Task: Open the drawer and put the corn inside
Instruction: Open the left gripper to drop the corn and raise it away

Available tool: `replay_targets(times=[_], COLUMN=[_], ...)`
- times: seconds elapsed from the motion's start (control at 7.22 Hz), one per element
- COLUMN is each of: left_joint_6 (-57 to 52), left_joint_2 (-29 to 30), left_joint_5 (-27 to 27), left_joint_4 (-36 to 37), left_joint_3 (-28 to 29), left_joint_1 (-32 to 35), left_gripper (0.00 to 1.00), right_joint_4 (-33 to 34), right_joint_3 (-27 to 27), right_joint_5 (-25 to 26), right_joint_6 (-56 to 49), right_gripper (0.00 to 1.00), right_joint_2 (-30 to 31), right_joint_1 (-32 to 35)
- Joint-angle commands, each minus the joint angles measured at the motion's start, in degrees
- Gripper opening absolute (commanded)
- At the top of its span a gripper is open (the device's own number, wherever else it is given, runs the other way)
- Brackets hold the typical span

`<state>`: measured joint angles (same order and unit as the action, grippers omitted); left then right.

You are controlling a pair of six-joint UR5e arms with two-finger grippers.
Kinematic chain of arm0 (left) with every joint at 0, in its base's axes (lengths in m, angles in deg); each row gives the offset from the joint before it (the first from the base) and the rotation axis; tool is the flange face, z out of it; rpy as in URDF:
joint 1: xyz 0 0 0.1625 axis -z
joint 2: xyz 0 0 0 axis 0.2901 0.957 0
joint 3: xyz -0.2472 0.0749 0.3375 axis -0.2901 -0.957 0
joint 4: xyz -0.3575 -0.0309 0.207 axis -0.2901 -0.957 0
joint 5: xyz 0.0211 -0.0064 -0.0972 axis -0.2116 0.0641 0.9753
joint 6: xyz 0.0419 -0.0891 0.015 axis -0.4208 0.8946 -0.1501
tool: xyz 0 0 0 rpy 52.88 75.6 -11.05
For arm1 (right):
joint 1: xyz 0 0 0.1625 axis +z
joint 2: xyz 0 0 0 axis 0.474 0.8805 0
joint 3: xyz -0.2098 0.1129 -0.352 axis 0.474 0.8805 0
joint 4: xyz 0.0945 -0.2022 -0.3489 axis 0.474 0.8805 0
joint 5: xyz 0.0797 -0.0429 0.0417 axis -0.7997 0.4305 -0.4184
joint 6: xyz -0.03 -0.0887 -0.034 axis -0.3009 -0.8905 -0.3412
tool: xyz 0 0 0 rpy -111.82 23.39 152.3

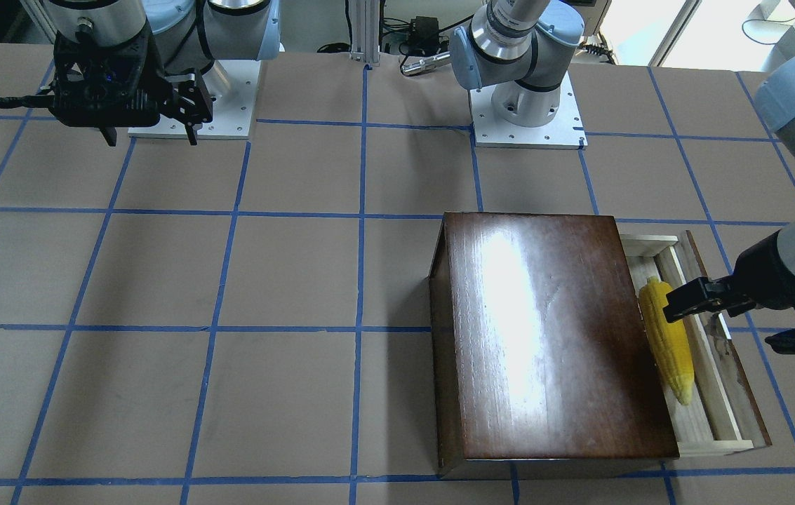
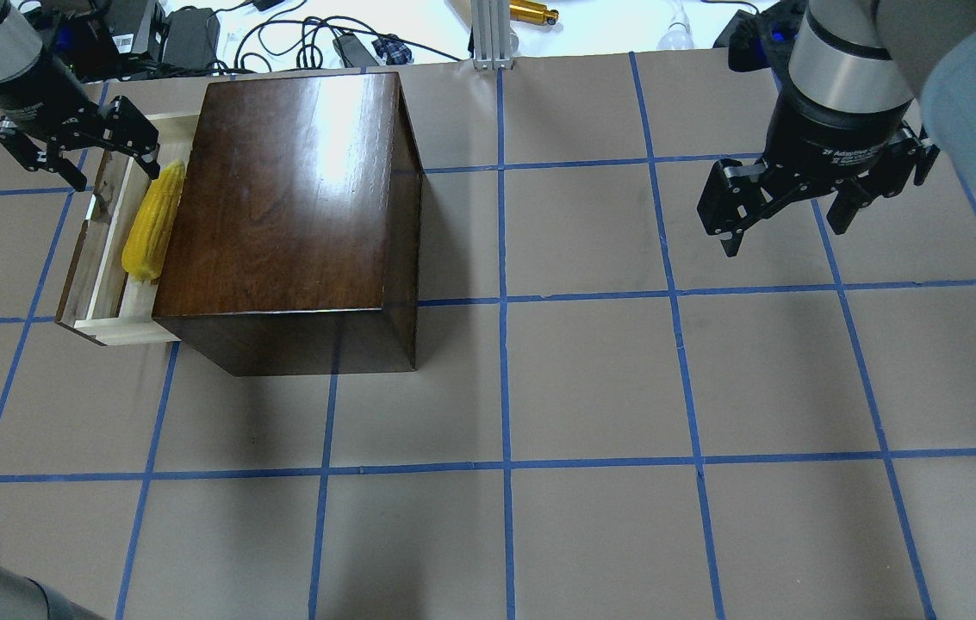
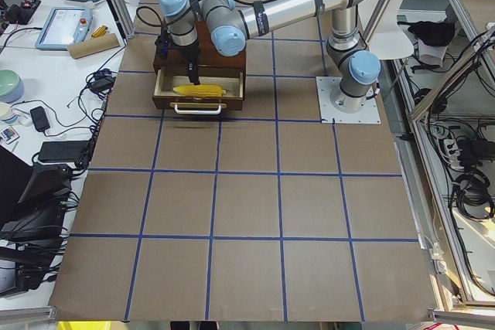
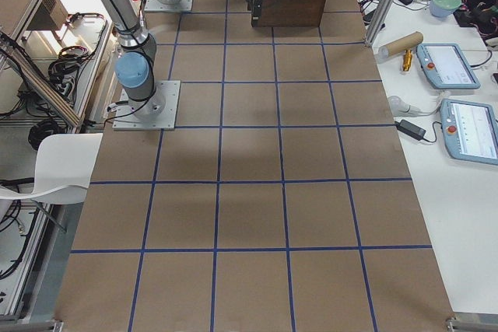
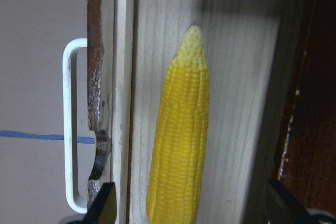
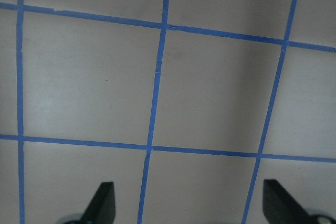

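The drawer [image 2: 100, 288] is pulled out of the dark-brown box [image 2: 281, 189]. The yellow corn [image 2: 152, 226] lies lengthwise on the drawer's pale wood floor [image 5: 236, 103], close to the box. The metal pull [image 5: 68, 129] shows on the chipped front panel. My left gripper [image 2: 115, 170] is open and empty high above the corn's thick end; its fingertips [image 5: 105, 205] straddle the drawer. In the front-facing view the corn [image 1: 667, 340] lies below the left gripper [image 1: 723, 322]. My right gripper [image 2: 785, 237] is open and empty, hovering over bare table far to the right.
The table is brown paper with a blue tape grid [image 6: 152, 103]. Cables and gear [image 2: 195, 34] lie beyond the far edge behind the box. The arm bases [image 1: 527, 105] stand at the robot's side of the table.
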<state>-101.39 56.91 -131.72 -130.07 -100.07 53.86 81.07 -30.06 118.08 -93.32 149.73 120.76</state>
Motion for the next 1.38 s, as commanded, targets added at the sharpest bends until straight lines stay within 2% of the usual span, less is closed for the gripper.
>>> replay_targets(times=[0.0,0.28,0.55,0.83,1.25], left_joint_6=[3.37,10.22,12.28,14.81,15.1], left_joint_2=[-1.71,-4.61,-7.68,-12.16,-19.54], left_joint_5=[0.0,0.97,1.32,0.44,0.79], left_joint_4=[-0.69,-2.44,-7.62,-8.42,-7.73], left_joint_3=[0.78,2.62,2.55,-0.52,-9.3], left_joint_1=[1.16,8.43,14.06,19.18,19.46], left_gripper=[1.0,1.0,1.0,1.0,1.0], right_joint_4=[0.0,0.0,0.0,0.0,0.0], right_joint_3=[0.0,0.0,0.0,0.0,0.0], right_joint_5=[0.05,-0.04,-0.04,-0.04,-0.04], right_joint_6=[-0.07,0.02,-0.07,-0.07,0.02], right_gripper=[1.0,1.0,1.0,1.0,1.0], right_joint_2=[-0.04,-0.04,0.05,-0.04,0.05], right_joint_1=[0.0,0.0,0.0,0.0,0.0])
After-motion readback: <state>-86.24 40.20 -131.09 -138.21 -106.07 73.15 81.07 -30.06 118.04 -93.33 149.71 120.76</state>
